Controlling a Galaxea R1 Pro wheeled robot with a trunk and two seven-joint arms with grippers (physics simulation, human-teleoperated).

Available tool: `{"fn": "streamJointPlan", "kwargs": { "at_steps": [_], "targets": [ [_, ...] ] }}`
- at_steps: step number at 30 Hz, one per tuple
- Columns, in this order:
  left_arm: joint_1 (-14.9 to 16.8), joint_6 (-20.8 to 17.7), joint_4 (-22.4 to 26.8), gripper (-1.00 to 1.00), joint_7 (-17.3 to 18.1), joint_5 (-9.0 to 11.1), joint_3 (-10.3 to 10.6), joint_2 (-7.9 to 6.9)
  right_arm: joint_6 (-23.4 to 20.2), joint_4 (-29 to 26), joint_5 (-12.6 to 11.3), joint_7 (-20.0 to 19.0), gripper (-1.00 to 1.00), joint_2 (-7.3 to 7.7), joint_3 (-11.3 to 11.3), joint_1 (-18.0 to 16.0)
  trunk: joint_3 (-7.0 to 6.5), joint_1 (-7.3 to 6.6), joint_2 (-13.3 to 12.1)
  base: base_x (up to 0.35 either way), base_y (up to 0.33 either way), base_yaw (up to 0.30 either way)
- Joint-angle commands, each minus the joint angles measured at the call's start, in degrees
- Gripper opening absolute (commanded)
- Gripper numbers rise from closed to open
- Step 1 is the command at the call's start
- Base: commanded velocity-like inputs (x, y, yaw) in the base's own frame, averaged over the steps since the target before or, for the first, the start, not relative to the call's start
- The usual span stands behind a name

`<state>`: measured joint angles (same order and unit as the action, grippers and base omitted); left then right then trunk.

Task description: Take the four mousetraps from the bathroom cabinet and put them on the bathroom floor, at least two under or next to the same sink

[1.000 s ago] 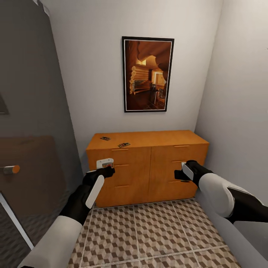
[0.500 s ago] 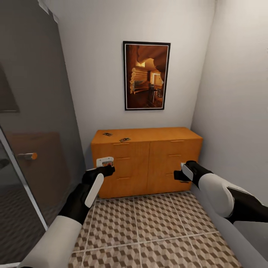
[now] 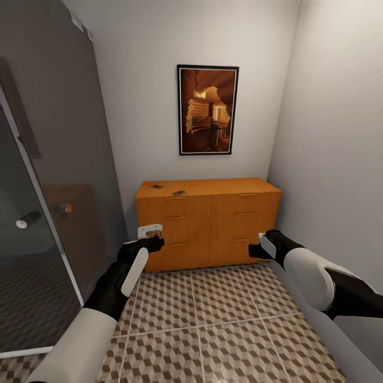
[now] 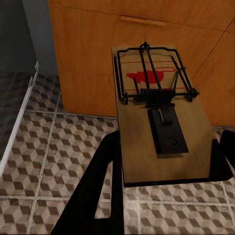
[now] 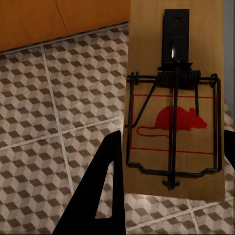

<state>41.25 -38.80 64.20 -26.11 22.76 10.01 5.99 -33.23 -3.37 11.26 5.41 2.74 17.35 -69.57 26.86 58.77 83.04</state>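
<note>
The orange-brown cabinet (image 3: 207, 226) stands against the far wall. Two mousetraps (image 3: 156, 186) (image 3: 178, 192) lie on its top at the left. My left gripper (image 3: 151, 242) is held up in front of the cabinet, shut on a third mousetrap (image 4: 156, 122), a tan board with a red mouse print and a dark wire bar. My right gripper (image 3: 259, 248) is shut on a fourth mousetrap (image 5: 176, 98), level with the cabinet's right drawers. Cube-patterned bathroom floor (image 3: 213, 319) lies below both. The bathroom sink is out of view.
A dark glass shower door (image 3: 42, 213) with a round knob (image 3: 26, 219) runs along the left. A framed picture (image 3: 207, 109) hangs above the cabinet. A plain wall (image 3: 340, 159) closes the right side, close to my right arm.
The whole view has shifted: the cabinet now looks smaller and farther off and more floor shows, so the camera has moved back. Both grippers still hold their mousetraps in the same pose.
</note>
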Motion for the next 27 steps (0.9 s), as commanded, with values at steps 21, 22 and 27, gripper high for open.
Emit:
{"fn": "streamJointPlan", "kwargs": {
  "at_steps": [21,22,27],
  "targets": [
    [0.05,-0.08,0.05,-1.0,-0.61,0.44,0.09,-0.02,1.6,1.57,1.51,-0.25,-1.0,0.19,0.49,-0.04,0.07,-0.04,0.04,-0.314,0.0,0.0],
    [0.05,-0.07,0.05,-1.0,-0.61,0.44,0.09,-0.02,1.6,1.58,1.54,-0.26,-1.0,0.18,0.49,-0.04,0.07,-0.04,0.04,-0.103,0.0,-0.009],
    [0.06,-0.06,0.03,-1.0,-0.61,0.38,0.09,-0.02,1.6,1.6,1.56,-0.3,-1.0,0.16,0.49,-0.04,0.07,-0.04,0.04,-0.046,0.0,-0.121]
  ]
}}
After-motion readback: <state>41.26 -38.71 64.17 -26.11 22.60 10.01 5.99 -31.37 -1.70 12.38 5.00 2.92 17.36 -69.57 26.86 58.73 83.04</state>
